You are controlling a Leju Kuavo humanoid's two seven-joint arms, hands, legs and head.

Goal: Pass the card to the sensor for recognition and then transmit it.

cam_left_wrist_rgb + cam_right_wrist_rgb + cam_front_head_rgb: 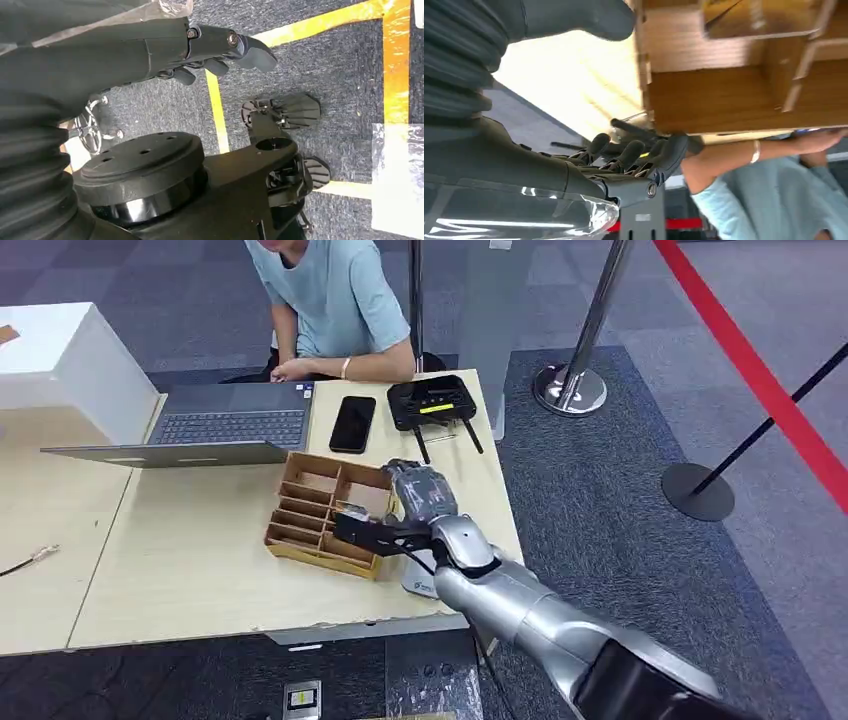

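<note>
Our right robot hand hovers over the wooden organizer on the table, fingers apart and empty; we cannot make out the card, likely thin, light, slippery, best pinched by an edge.

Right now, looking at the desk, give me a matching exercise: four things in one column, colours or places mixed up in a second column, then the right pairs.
Things:
1. laptop
2. phone
3. wooden organiser
4. remote controller

Descriptions:
A. brown, with compartments, beside the right hand
B. black with two antennas and a yellow-green strip
C. open, in front of the seated person
D. black slab between laptop and controller

Pairs: 1-C, 2-D, 3-A, 4-B
</note>
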